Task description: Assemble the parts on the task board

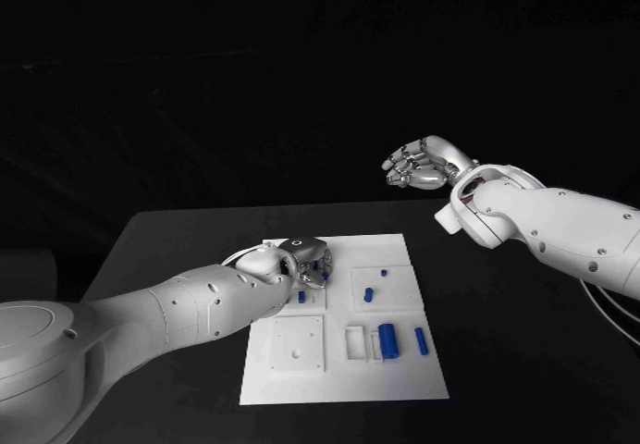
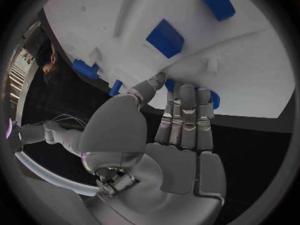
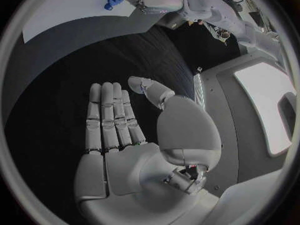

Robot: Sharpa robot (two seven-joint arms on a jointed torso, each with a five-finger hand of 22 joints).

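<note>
Left robot hand (image 1: 296, 262) hangs low over the task board (image 1: 400, 384), at the board's left side near its far end, fingers laid straight and close together. In the left wrist view its fingertips (image 2: 186, 92) reach down onto a blue part (image 2: 214, 99) at the board's edge; I cannot tell whether that part is pinched or only touched. Right robot hand (image 1: 424, 165) is raised well beyond the board's far right corner, holding nothing; the right wrist view shows its palm flat and its fingers (image 3: 111, 116) extended side by side.

The board is a smooth, matte white plate with shallow square recesses, lying on the black tabletop (image 1: 174, 240). The remaining parts look like hard blue plastic: a rounded cylinder (image 1: 388, 340) and a slim bar (image 1: 420, 341) toward the board's near right, and smaller blocks (image 1: 368, 295) nearer its middle.

The risks, as I judge them: a small, slick part so close to the board's edge could slide off onto the tabletop if the fingertips push rather than close on it. Pressing down at the rim might also shift or tip the light plate, disturbing the loose pieces.
</note>
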